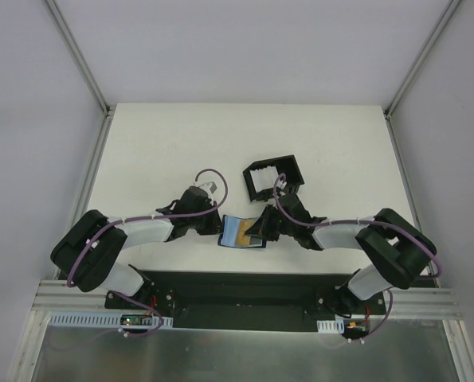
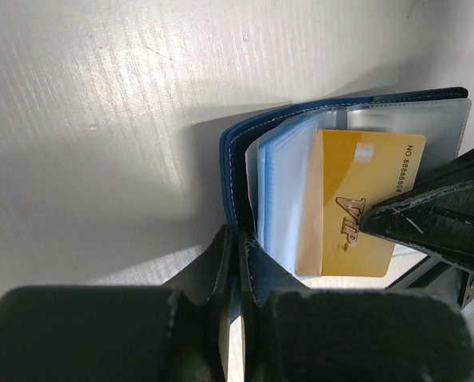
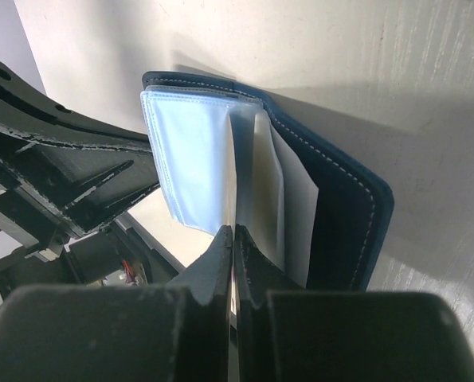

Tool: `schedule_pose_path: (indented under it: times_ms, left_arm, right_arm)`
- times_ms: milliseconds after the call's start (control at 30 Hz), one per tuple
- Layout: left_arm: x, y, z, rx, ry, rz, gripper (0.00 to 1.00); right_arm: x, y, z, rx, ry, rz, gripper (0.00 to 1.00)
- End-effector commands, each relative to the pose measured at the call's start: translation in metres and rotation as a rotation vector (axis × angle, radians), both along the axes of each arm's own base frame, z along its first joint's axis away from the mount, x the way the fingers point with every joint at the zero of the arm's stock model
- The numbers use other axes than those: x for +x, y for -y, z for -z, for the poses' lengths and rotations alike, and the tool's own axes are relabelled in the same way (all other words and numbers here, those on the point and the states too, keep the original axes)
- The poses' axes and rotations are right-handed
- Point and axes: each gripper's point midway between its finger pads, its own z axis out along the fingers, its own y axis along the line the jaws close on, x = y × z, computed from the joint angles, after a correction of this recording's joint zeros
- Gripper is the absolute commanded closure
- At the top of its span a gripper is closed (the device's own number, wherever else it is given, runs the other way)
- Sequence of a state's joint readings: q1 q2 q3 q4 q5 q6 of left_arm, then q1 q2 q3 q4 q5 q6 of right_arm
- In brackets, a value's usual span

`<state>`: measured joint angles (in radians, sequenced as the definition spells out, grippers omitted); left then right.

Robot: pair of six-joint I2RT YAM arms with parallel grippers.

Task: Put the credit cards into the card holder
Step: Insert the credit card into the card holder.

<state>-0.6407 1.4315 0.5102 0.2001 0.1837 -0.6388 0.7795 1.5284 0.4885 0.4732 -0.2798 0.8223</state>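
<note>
Both claws clamped, wallet open between them

The card holder is spread open over the white table, right between the two arms. The left gripper is pinched tight on the edge of its navy cover. The right gripper is squeezed shut on the yellow card, which sits against the pale blue inner pockets. The black tray is just behind.
</note>
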Motion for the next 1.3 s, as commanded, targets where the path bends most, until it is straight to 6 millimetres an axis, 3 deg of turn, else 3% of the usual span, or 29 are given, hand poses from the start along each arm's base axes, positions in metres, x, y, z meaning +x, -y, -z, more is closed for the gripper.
schedule_pose_path:
  times_ms: [0, 200, 500, 633, 900, 1033, 1267]
  left_arm:
    - [-0.019, -0.038, 0.035, 0.172, -0.095, -0.018, 1.00]
    - [-0.018, -0.037, 0.035, 0.170, -0.092, -0.009, 1.00]
    - [-0.024, -0.041, 0.040, 0.170, -0.119, -0.021, 1.00]
    - [-0.028, -0.042, 0.042, 0.176, -0.131, -0.023, 1.00]
    - [-0.031, -0.043, 0.040, 0.162, -0.128, -0.028, 1.00]
    - [-0.031, -0.041, 0.037, 0.149, -0.124, -0.026, 1.00]
    - [-0.030, -0.036, 0.032, 0.127, -0.122, -0.009, 1.00]
  right_arm:
    - [-0.011, -0.002, 0.000, 0.002, -0.050, -0.045, 1.00]
    - [-0.010, -0.014, 0.000, 0.049, -0.046, -0.097, 1.00]
    - [-0.008, -0.021, 0.018, 0.031, -0.089, -0.094, 0.98]
    - [-0.008, -0.018, 0.022, 0.004, -0.082, -0.066, 0.89]
    - [-0.001, 0.021, 0.014, -0.218, 0.019, -0.007, 0.54]
    - [-0.002, 0.026, 0.012, -0.292, 0.035, -0.014, 0.51]
    - [-0.001, 0.000, 0.010, -0.237, 0.035, -0.068, 0.52]
